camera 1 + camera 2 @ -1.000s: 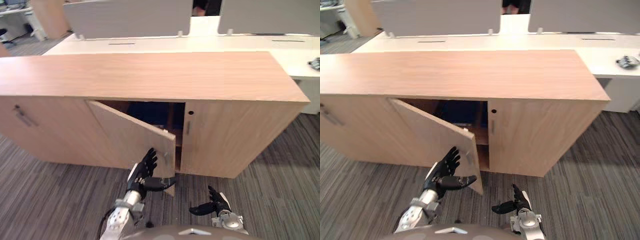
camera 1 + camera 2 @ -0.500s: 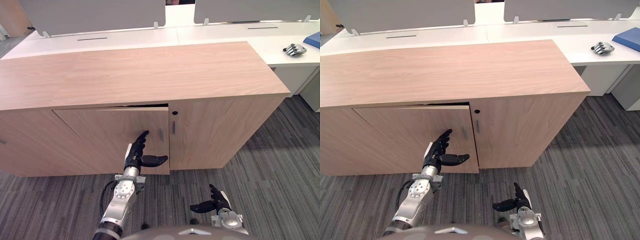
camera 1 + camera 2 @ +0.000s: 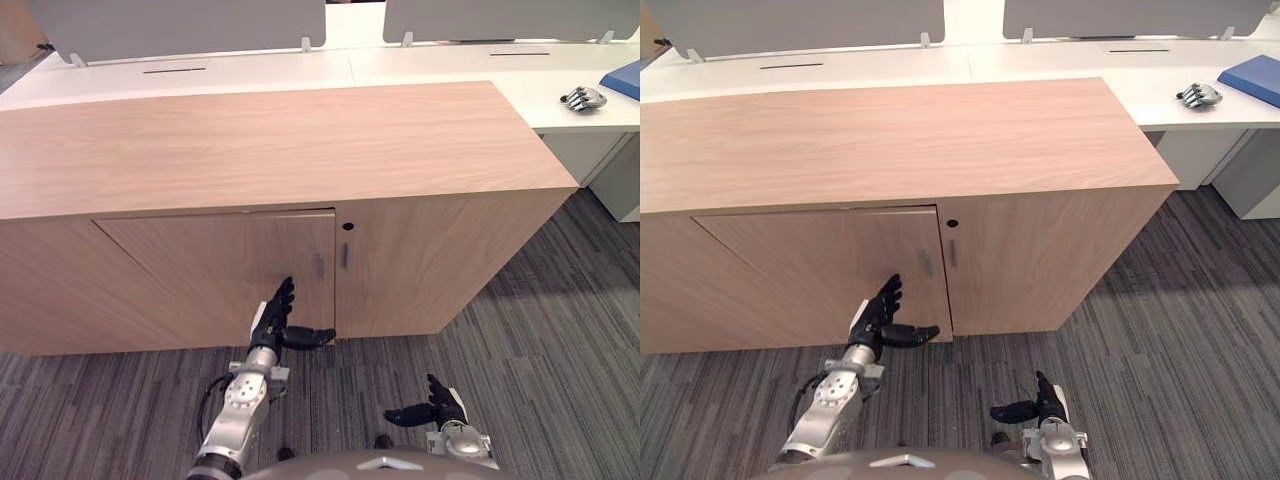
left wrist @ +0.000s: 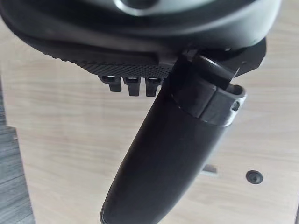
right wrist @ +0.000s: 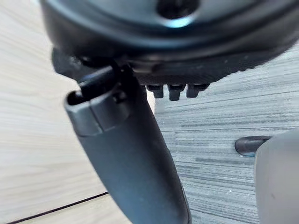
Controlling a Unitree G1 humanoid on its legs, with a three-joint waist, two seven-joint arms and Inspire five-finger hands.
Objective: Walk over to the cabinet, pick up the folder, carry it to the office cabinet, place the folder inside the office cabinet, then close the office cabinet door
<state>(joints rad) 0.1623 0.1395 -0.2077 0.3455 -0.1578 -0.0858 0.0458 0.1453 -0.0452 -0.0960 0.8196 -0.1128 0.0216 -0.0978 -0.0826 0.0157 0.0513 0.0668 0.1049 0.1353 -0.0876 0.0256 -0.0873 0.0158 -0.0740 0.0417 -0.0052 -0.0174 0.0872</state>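
The light wood office cabinet (image 3: 280,150) stands in front of me with its left door (image 3: 225,275) flush with the front. My left hand (image 3: 275,322) is open, its straight fingers pointing at that door near the small handle (image 3: 320,266). In the left wrist view the thumb (image 4: 163,158) stretches across the wooden door panel (image 4: 60,140). My right hand (image 3: 435,408) hangs low over the carpet, open and holding nothing. The folder is hidden from sight.
White desks (image 3: 250,75) with grey screens run behind the cabinet. On the desk at the far right lie a spare silver hand (image 3: 583,98) and a blue folder-like item (image 3: 1250,75). Grey striped carpet (image 3: 560,320) lies to the right of the cabinet.
The left cabinet door swung from wide open to flush with the front, pushed by my left hand. The camera also shifted, so the cabinet sits more to the left.
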